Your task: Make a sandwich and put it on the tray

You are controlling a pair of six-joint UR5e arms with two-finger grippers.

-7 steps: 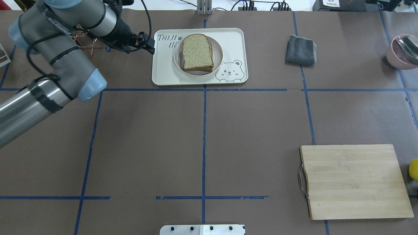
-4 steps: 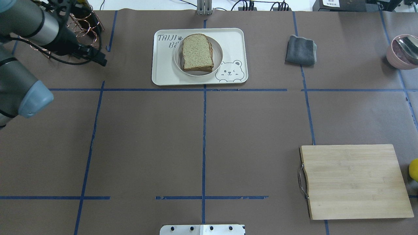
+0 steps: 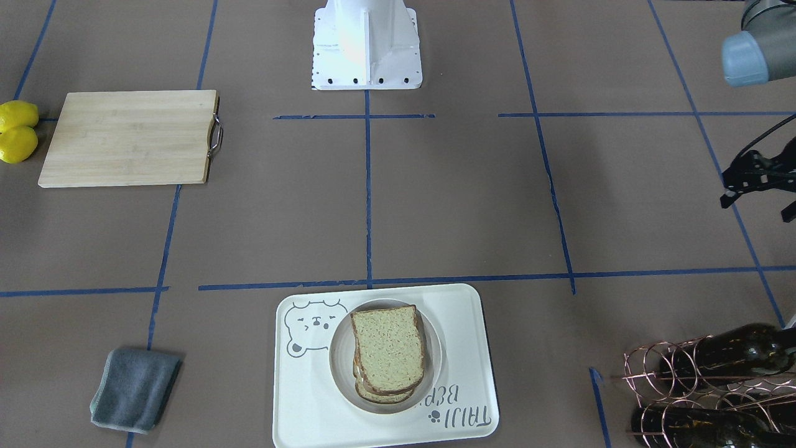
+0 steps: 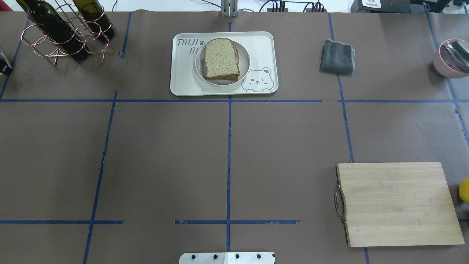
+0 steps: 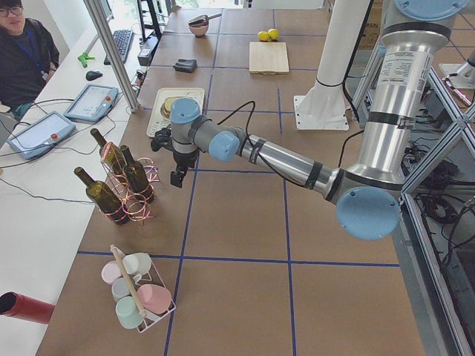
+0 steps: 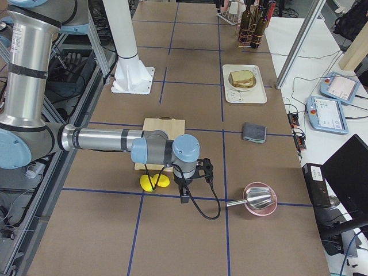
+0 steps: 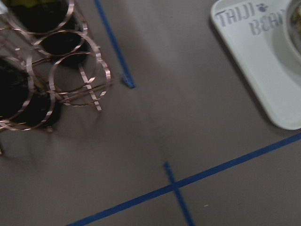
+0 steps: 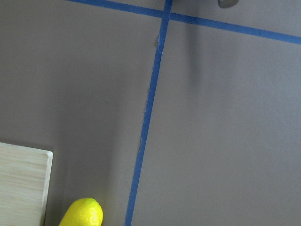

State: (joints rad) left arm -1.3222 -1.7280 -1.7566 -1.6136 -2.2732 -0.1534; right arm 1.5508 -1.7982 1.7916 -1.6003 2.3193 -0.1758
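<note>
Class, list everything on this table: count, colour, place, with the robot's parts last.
sandwich: one, tan, on the plate.
plate: one, white, on the tray.
tray: one, cream, far centre.
cloth: one, grey, right of tray.
board: one, wooden, near right.
lemons: two, yellow, beside the board.
bowl: one, pink, far right, holding a scoop.
bottles: three, dark green, in a copper rack, far left.
cups: several, pastel, left end.
left claw: one, black, open, near the rack.
right claw: one, black, near the lemons.

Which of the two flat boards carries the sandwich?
The cream-white bear tray, sandwich on its round plate; the wooden cutting board sits apart beside two lemons.
</note>
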